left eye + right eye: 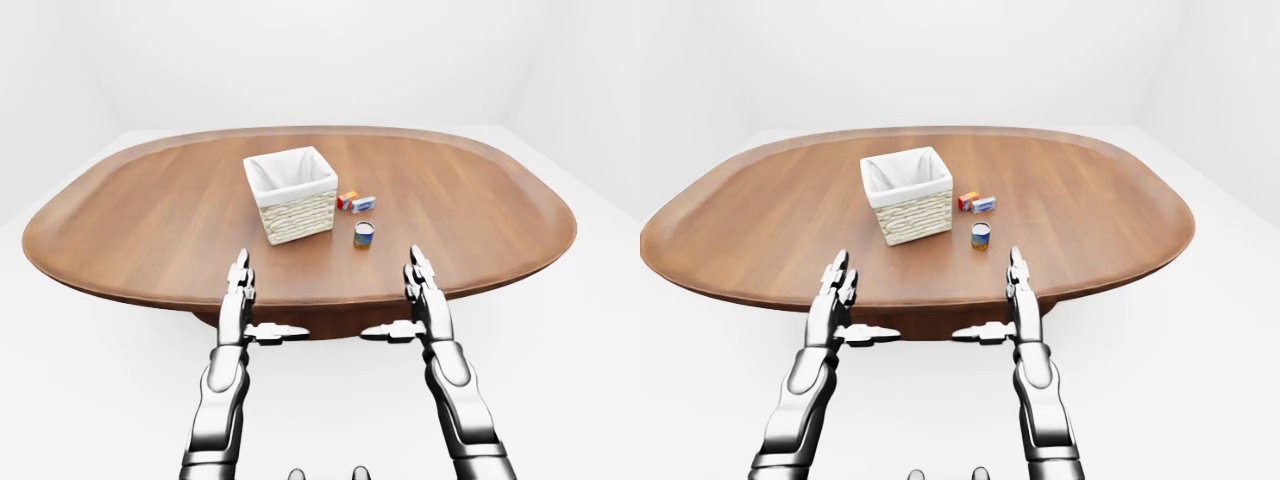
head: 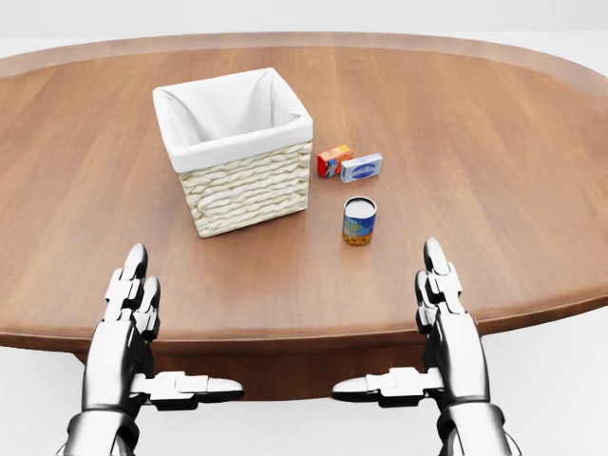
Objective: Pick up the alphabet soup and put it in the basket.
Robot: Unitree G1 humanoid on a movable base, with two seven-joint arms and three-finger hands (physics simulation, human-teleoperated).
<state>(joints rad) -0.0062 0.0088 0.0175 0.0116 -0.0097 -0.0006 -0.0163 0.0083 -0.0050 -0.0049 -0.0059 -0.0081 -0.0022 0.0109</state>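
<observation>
**Approach stage: soup can not yet reached**

In the head view, the small blue-and-yellow cylindrical alphabet soup can (image 2: 359, 220) is seen upright on the oval brown wooden worktop (image 2: 494, 161), just right of centre. The square woven wicker basket with a white cloth lining (image 2: 237, 152) is placed to the can's upper left, near but apart from it. A small orange box (image 2: 333, 161) and a small blue-and-white box (image 2: 362, 167) are seen just above the can, touching each other.

The left hand (image 2: 128, 318) and the right hand (image 2: 445, 313) are held at the bottom of the frame over the worktop's lower edge, fingers spread apart and nothing grasped.

The reaching step is judged to be in hand. A move of the right hand up the frame to the can is called for next, with the fingers closed round it and the boxes left undisturbed.
</observation>
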